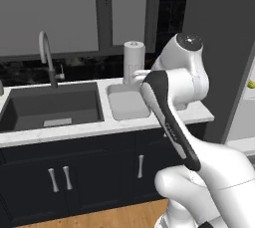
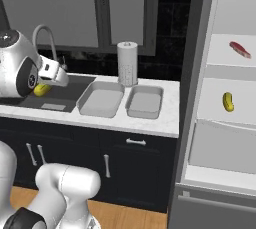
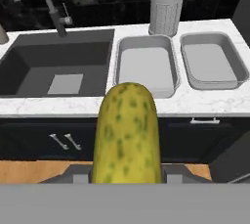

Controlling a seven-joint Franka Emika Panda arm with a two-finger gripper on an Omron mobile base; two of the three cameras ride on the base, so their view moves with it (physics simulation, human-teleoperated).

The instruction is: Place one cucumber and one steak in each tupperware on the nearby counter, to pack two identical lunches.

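Cucumber (image 3: 128,135) in hand; both tupperware (image 3: 146,66) empty.

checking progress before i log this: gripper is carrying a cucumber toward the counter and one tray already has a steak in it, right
Not quite. The gripper does hold a cucumber, but in the hand view both tupperware trays on the counter are empty. One steak lies on a fridge shelf in the right base view, above the other cucumber.

Flat, even rendered light, soft faint shadows, no glare; edges slightly soft and pixelated, without distortion.
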